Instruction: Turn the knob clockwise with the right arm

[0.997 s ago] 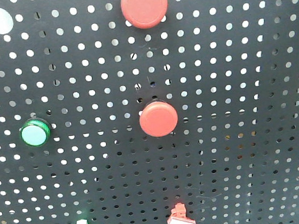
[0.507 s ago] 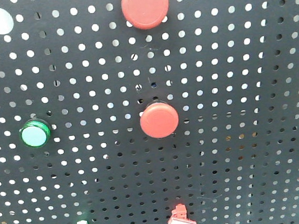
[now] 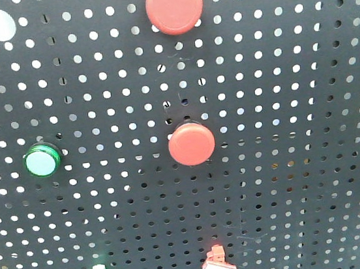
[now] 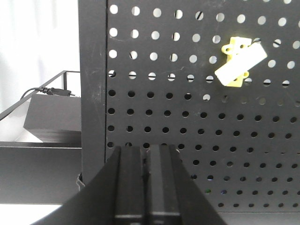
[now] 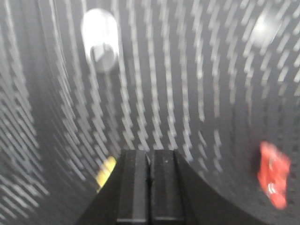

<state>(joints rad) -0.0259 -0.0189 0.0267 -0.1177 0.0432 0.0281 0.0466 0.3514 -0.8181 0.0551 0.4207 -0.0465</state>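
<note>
Saw right gripper [image 5: 149, 187] fingers pressed together before blurred black perforated metal pegboard [image 5: 187, 93]; left gripper [image 4: 146, 187] likewise closed, empty.

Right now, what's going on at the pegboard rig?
Nothing is being handled yet. Both tools are shut and empty: the left tool faces the black pegboard below a yellow clip. The right tool has a motion-blurred view with a white round fitting ahead. The front view shows two red buttons and a green one, untouched.
</note>
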